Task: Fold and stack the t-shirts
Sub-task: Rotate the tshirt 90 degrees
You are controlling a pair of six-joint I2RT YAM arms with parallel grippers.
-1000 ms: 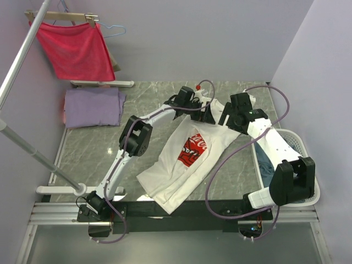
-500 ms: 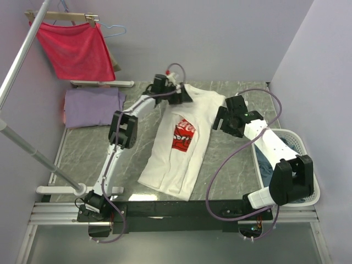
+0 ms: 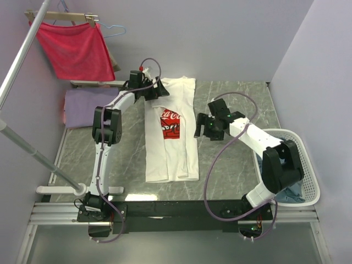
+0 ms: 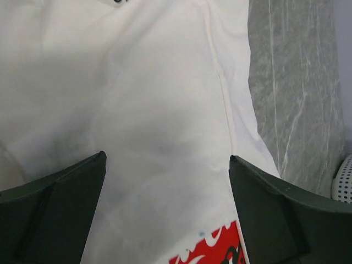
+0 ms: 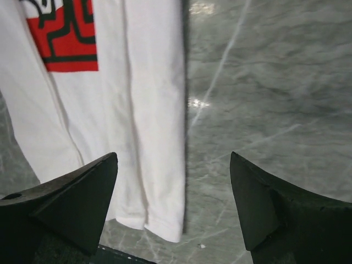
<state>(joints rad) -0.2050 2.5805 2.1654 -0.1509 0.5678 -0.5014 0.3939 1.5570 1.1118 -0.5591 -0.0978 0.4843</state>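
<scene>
On table [image 3: 231, 165], white t-shirt [image 3: 170, 154] now laid straight

The grey marble table [image 3: 236, 170] carried a white t-shirt [image 3: 170, 151] lying flat at its centre, a folded lavender t-shirt [image 3: 82, 107] at ten o'clock, and a basket [image 3: 311, 177] at four o'clock.

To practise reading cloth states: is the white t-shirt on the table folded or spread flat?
Partly folded: the white t-shirt lies as a long narrow strip, no sleeves showing, not yet folded crosswise.
</scene>
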